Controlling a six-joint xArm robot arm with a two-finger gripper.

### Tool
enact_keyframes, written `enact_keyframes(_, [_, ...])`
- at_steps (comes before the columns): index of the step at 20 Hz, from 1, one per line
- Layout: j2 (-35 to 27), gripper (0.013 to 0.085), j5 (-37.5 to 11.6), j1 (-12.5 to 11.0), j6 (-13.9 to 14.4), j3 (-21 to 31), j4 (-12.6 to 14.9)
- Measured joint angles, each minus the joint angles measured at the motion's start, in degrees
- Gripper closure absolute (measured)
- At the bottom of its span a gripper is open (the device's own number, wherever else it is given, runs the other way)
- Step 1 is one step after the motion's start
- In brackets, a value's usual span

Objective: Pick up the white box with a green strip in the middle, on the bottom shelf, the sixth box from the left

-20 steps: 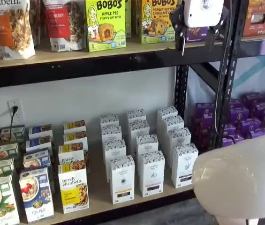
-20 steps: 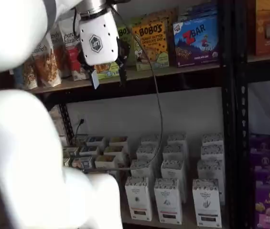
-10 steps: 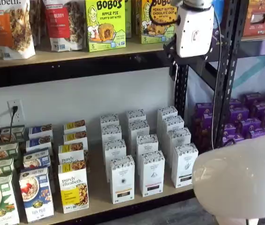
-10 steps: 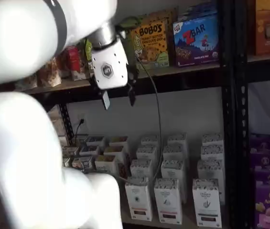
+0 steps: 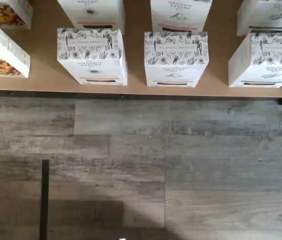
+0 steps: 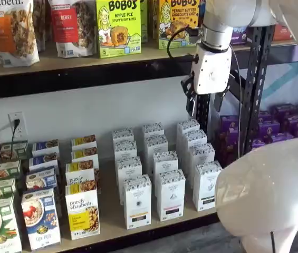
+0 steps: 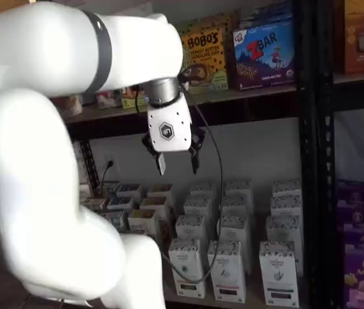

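Observation:
The bottom shelf (image 6: 109,224) is a tan board with rows of boxes. The white box with a green strip (image 6: 207,185) stands at the right end of the front row. It also shows in a shelf view (image 7: 278,273) and in the wrist view (image 5: 265,57), upright at the board's front edge (image 5: 131,86). My gripper (image 7: 178,164) hangs in the air just below the upper shelf, well above the white boxes. A gap shows between its two black fingers and they hold nothing. It also shows in a shelf view (image 6: 201,108), in front of the black post.
Two similar white boxes (image 5: 92,55) (image 5: 175,57) stand beside the target. Granola and cereal boxes (image 6: 83,211) fill the left part. The upper shelf (image 6: 85,63) holds Bobo's boxes. Purple boxes (image 6: 280,129) sit in the right rack. Grey plank floor (image 5: 141,165) lies in front.
The gripper has come down from the level of the upper shelf's goods to just below that shelf. The boxes have not moved.

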State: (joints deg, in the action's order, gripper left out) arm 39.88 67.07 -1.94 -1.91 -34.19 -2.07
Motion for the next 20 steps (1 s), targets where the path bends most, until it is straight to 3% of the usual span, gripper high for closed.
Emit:
enact_keyframes(6, [-7.09,0.013,-10.72,-2.2,-1.54,3.32,1.8])
enact_keyframes(9, [-11.04,0.013,-16.78,-3.24,-2.91,4.72,1.34])
enact_keyframes(12, [-15.91,0.013,-21.1,-3.41,-2.15,4.93,2.87])
enact_keyframes(17, [-23.78,0.013,-26.12,-2.57,-2.83,4.31,0.95])
enact_keyframes(20, [-28.09,0.013,-31.43,-1.88,-5.23,4.56,-2.65])
